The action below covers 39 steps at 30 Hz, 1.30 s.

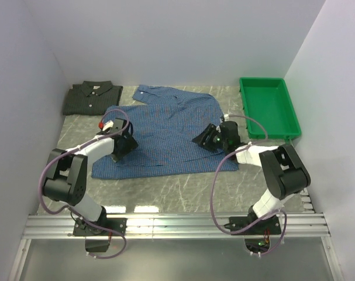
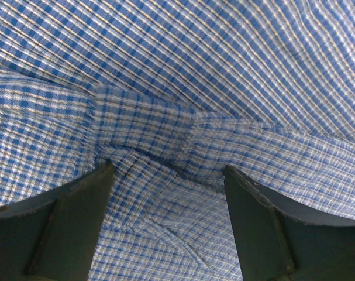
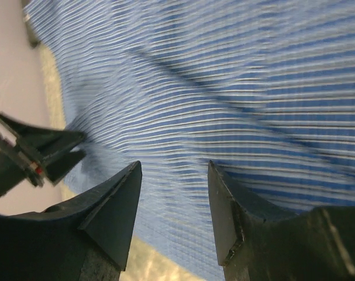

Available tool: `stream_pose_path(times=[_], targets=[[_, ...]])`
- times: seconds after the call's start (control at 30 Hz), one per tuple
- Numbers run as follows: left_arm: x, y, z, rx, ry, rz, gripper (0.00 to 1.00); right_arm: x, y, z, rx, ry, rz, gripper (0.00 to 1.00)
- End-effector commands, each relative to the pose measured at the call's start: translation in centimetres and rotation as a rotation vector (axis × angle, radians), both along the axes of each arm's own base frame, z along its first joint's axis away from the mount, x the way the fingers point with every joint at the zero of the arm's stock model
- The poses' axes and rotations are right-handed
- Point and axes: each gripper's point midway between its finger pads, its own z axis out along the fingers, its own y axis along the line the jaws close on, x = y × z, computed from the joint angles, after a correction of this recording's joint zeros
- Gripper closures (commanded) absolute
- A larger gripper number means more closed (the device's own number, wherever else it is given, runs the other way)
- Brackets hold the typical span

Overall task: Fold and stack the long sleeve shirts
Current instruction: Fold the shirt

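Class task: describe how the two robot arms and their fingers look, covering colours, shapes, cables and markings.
Both the left arm and right arm are black with white link sections. A greyish-lilac cable loops loosely beside each. The left arm carries a small red tab near its wrist. The fingers are dark, flat and wedge-shaped, tapering to narrow tips.

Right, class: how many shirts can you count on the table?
2. The blue check shirt lies spread across the middle of the table. The dark check shirt sits folded in the far left corner. One more could lie hidden under the blue one; I cannot tell.
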Motion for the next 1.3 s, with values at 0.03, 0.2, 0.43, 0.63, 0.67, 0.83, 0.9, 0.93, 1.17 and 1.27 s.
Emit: stream_pose_path(times=[0.03, 0.2, 0.43, 0.63, 0.67, 0.83, 0.9, 0.93, 1.17, 1.27], targets=[[0.8, 0.2, -1.0, -0.069, -0.026, 0.070, 0.17, 1.0, -2.9, -1.9, 0.049, 0.006, -0.094, 0.44], [-0.3, 0.6, -2.1, -0.093, 0.006, 0.092, 0.17, -0.6, -6.5, -4.3, 0.017, 0.082, -0.206, 0.46], [-0.4, 1.5, 3.7, -0.046, -0.092, 0.075, 0.11, -1.0, -8.8, -0.2, -0.289, 0.013, -0.211, 0.48], [-1.3, 1.5, 6.4, 0.035, -0.124, 0.002, 0.08, -3.3, -4.0, 2.9, -0.521, -0.066, -0.043, 0.48], [-1.5, 1.4, 5.9, 0.043, -0.110, -0.012, 0.08, -3.3, -3.4, 3.0, -0.548, -0.051, -0.024, 0.48], [-1.5, 0.6, 3.5, 0.014, -0.047, -0.032, 0.09, -3.9, 0.5, 2.5, -0.630, -0.020, 0.084, 0.48], [-1.8, 0.5, 2.0, 0.020, 0.000, -0.030, 0.10, -5.2, 1.0, 0.1, -0.696, 0.057, 0.151, 0.47], [-2.0, 0.5, 1.5, 0.022, 0.015, -0.030, 0.10, -5.5, 1.3, -0.5, -0.714, 0.070, 0.167, 0.47], [-2.4, 1.0, 0.6, 0.032, 0.028, -0.012, 0.10, -9.3, 2.1, -4.8, -0.720, 0.154, 0.262, 0.47], [-2.3, 1.4, 0.3, 0.038, 0.038, -0.002, 0.10, -10.0, 1.3, -6.0, -0.753, 0.190, 0.264, 0.47]])
